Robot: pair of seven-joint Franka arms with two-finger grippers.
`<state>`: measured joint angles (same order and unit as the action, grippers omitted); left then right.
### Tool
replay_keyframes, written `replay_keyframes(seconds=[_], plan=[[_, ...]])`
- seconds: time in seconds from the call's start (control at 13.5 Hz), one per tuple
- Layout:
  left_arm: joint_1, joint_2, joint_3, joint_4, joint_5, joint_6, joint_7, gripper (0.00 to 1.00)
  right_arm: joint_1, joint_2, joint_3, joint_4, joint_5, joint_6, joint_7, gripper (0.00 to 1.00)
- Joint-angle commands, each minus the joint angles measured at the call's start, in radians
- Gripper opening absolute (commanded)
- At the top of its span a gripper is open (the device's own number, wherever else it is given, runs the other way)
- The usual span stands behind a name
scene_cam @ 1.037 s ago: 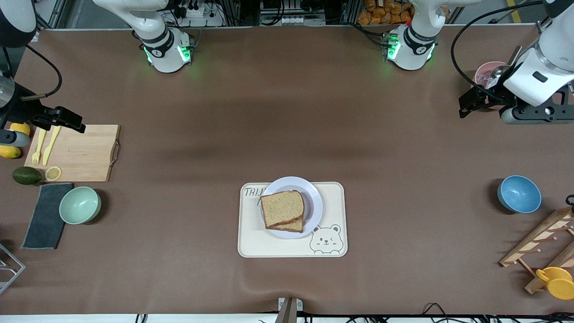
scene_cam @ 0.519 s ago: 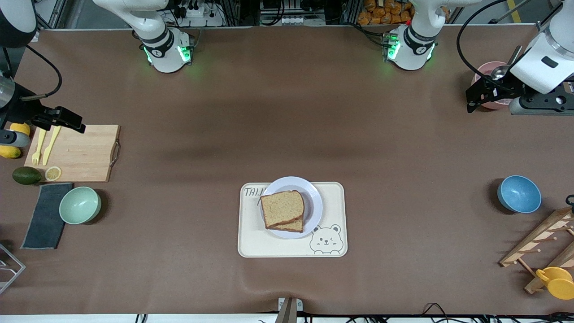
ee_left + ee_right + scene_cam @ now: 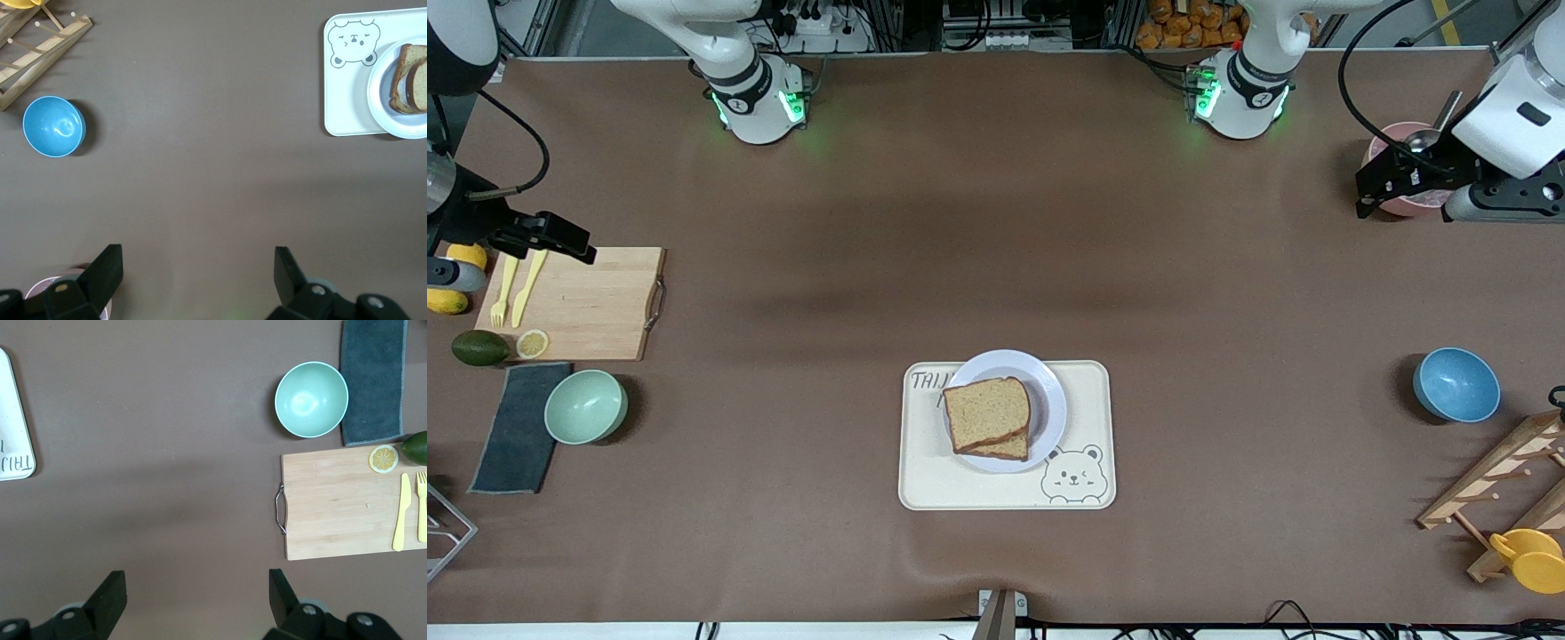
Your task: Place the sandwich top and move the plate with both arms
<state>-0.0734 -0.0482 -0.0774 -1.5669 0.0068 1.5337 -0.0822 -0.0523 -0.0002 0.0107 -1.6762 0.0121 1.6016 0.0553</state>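
I see sandwich top (image 3: 986,412) on plate (image 3: 1048,404) at 6 o'clock; left gripper (image 3: 198,267) over pink bowl (image 3: 1392,149), right gripper (image 3: 198,587) over board (image 3: 587,302), both w/ fingers apart.

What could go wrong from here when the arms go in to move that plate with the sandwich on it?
The sandwich top sits askew on the slice under it, so a tilt could slide it off the plate. The plate rests on the bear-print tray, overhanging its edge farthest from the front camera, so an uneven lift could tip it. Both grippers start far away: the left gripper open over the pink bowl with its spoon, the right gripper open over the cutting board.
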Motion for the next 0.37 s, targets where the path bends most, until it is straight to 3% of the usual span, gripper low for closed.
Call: replay_keyframes(seconds=[0.0, 0.3], plan=[[0.003, 0.005, 0.004, 0.027, -0.013, -0.024, -0.001, 1.00, 0.003, 0.005, -0.005, 0.010, -0.012, -0.005, -0.006, 0.95], [0.003, 0.005, 0.002, 0.027, -0.014, -0.026, -0.002, 1.00, 0.003, 0.006, -0.005, 0.010, -0.012, -0.005, -0.006, 0.95]])
